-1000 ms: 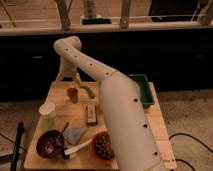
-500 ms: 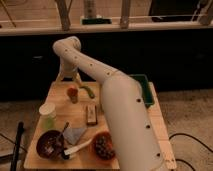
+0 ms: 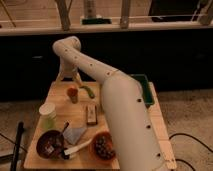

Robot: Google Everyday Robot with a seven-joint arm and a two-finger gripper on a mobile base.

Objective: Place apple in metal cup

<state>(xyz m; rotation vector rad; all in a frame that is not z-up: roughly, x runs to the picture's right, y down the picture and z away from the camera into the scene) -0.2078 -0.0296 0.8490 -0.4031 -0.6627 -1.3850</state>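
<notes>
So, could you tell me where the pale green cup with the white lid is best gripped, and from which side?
Grip the pale green cup around its side wall below the lid, coming from its open left side: it stands upright, with bowls in front. The gripper is at the table's far edge, behind the apple.

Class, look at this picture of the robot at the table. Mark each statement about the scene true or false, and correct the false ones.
1. The apple sits on top of the metal cup. True.
2. The gripper is at the table's near edge. False: it is at the far edge, behind the apple.
3. The pale green cup stands right of the arm. False: it stands left.
4. Two dark bowls sit along the near edge. True.
</notes>
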